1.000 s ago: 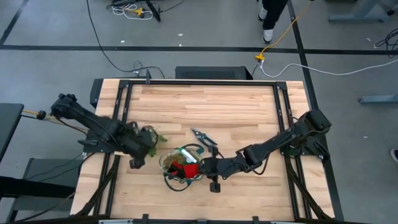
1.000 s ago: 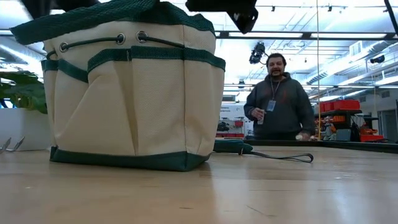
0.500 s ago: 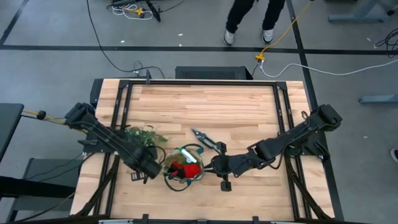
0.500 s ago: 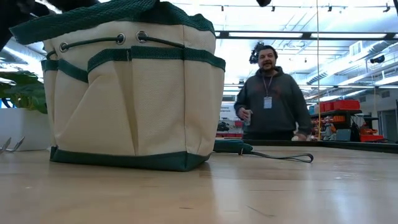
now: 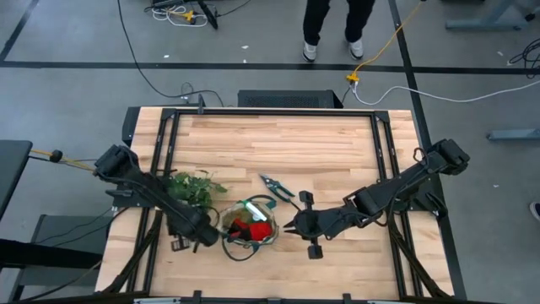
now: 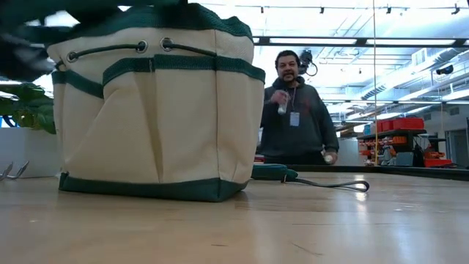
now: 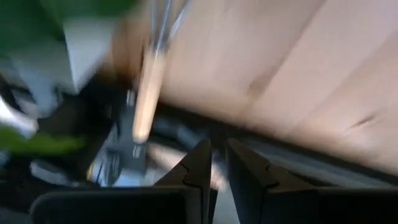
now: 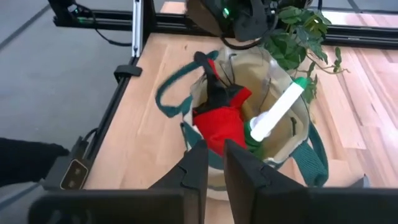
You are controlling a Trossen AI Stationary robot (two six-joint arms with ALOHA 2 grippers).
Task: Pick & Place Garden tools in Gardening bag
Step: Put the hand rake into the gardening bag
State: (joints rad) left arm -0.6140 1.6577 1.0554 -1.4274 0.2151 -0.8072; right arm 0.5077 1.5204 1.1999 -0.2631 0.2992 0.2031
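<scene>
Shears (image 5: 276, 185) lie on the desk just behind the bag (image 5: 224, 222), toward the far edge, slanting far-left to near-right. The right gripper (image 5: 293, 226) is nearer, its jaws pressed together and empty. The left gripper (image 5: 202, 236) sits by the bag's other side, jaws closed too.

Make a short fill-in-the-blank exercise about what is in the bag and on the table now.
1. The red gloves lie inside the ____.
2. The pruning shears lie on the ____, outside the gardening bag.
3. The spray bottle in the bag has a ____ body.

Missing words: bag; table; white
</scene>
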